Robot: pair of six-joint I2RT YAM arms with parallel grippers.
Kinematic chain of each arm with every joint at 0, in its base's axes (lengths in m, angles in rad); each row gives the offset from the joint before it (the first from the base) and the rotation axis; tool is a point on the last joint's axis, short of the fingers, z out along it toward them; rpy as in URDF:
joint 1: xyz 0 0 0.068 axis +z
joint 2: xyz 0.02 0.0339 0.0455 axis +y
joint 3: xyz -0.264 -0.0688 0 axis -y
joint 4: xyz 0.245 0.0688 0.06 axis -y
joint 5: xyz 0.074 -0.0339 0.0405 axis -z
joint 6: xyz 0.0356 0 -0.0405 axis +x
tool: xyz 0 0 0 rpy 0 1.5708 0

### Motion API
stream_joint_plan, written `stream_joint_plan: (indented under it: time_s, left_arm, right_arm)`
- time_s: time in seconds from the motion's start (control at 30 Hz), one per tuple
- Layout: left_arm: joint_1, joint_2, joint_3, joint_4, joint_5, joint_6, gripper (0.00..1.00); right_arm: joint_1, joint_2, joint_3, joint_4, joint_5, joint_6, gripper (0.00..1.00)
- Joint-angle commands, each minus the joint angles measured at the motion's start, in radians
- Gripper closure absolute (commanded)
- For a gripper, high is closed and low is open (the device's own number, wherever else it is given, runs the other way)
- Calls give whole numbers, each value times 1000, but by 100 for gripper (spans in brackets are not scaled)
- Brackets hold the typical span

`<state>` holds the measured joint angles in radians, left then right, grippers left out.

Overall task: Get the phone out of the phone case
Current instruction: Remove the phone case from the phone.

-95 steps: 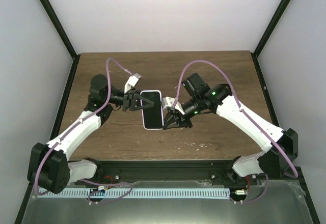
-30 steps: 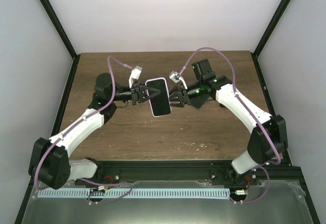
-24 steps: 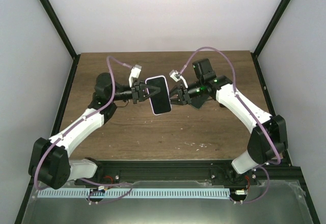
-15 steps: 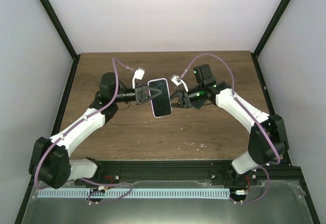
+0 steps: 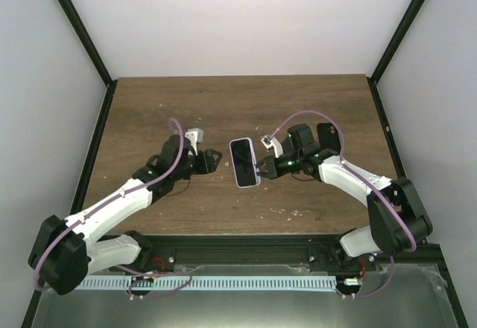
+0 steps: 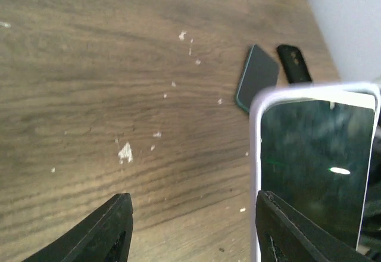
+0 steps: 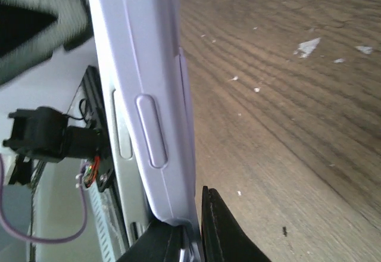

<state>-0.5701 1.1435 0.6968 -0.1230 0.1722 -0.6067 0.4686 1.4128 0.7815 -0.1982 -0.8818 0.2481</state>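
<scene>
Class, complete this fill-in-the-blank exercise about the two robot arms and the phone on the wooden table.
1. The slim black-glass phone sits ____ the pale lilac phone case.
2. The right tool grips the case's edge, while the left tool holds ____.
3. The left tool's jaws stand ____.

Missing words: inside; nothing; open.

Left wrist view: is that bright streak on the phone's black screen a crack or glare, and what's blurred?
Left wrist view: the streak on the slim black-glass phone looks like a reflected light, not damage; the near rim of the phone case is soft. Right wrist view: the pale lilac-pink phone case sits too close, its side blurred. Top view: evenly lit, sharp.
</scene>
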Motion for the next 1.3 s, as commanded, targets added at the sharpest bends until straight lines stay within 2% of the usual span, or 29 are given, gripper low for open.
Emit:
stream_joint_plan:
  time_s: [0.0, 0.23, 0.33, 0.47, 0.63, 0.93, 1.27]
  left_arm:
    - [-126, -37, -50, -33, -236, 0, 42]
    - [-379, -16, -60, -18, -427, 64, 42]
    - [-472, 50, -19, -14, -503, 91, 42]
    - [-581, 141, 49, -21, -631, 122, 41]
    - [-613, 245, 110, 25, -615, 168, 42]
    - [-614, 399, 145, 164, -560, 308, 43]
    - [-614, 525, 199, 163, -576, 307, 43]
  right_arm:
    - [14, -19, 22, 27, 112, 69, 99]
    - [16, 33, 149, -285, 359, 169, 99]
    - [16, 69, 181, -354, 417, 221, 99]
    - [16, 140, 223, -388, 407, 265, 99]
    - [18, 215, 251, -384, 390, 291, 99]
    - [18, 213, 212, -327, 354, 319, 99]
    - [18, 240, 205, -317, 340, 317, 99]
